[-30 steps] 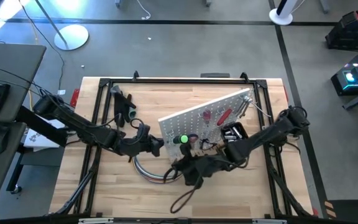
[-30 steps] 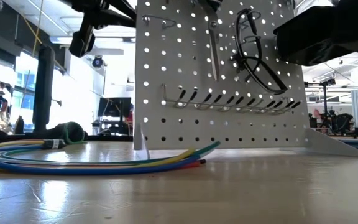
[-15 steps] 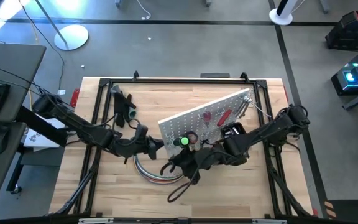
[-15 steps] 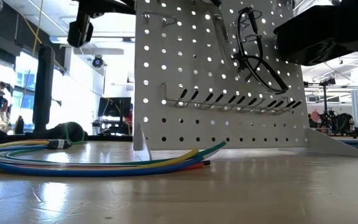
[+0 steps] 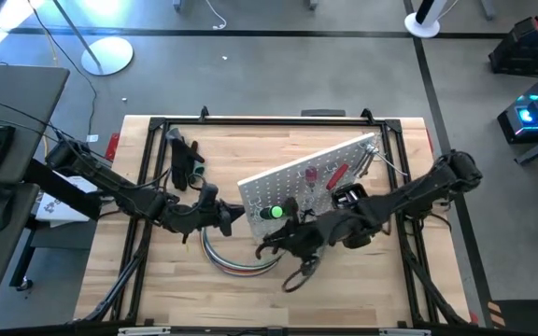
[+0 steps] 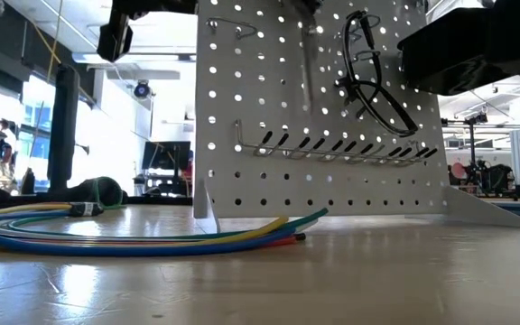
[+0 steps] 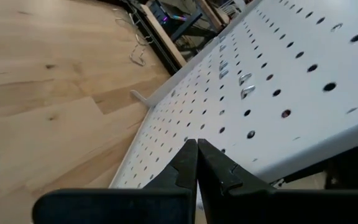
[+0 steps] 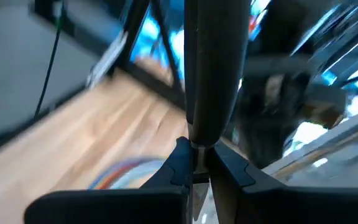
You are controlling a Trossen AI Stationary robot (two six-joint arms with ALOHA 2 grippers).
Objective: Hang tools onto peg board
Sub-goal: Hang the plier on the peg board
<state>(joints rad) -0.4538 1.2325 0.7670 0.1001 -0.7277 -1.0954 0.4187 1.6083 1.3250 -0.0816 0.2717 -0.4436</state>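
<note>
The white peg board [image 5: 311, 182] stands slanted across the table's middle, with red-handled tools [image 5: 336, 175], a green-knobbed tool [image 5: 275, 213] and a black bin [image 5: 348, 198] on it. My right gripper [image 5: 267, 247] is at the board's near face, shut on a long slim tool [image 8: 213, 68]. This tool shows silver before the board in the low view [image 6: 308, 72]. My left gripper [image 5: 232, 217] is shut and empty at the board's left end, its fingertips [image 7: 197, 146] close before the holed face [image 7: 278, 74]. My left gripper's shut fingertips stand right at the peg board's face; whether they touch it I cannot tell. My right gripper pinches the tool's neck between its two fingers. The tool stands across the fingers, its blade hanging down. It is lifted clear of the table, before the board's upper part.
A curved bundle of coloured cables [image 6: 106, 230] lies on the table under and near the board's left end. A dark glove lies at the far left. A thin black loop [image 5: 299, 275] hangs under my right arm. A black metal frame [image 5: 157, 187] borders the table.
My right gripper has risen and drawn a little toward the table's far edge, rolling as it went. The silver tool has tipped aslant before the board and come back upright. The black loop under the arm has pulled up shorter.
</note>
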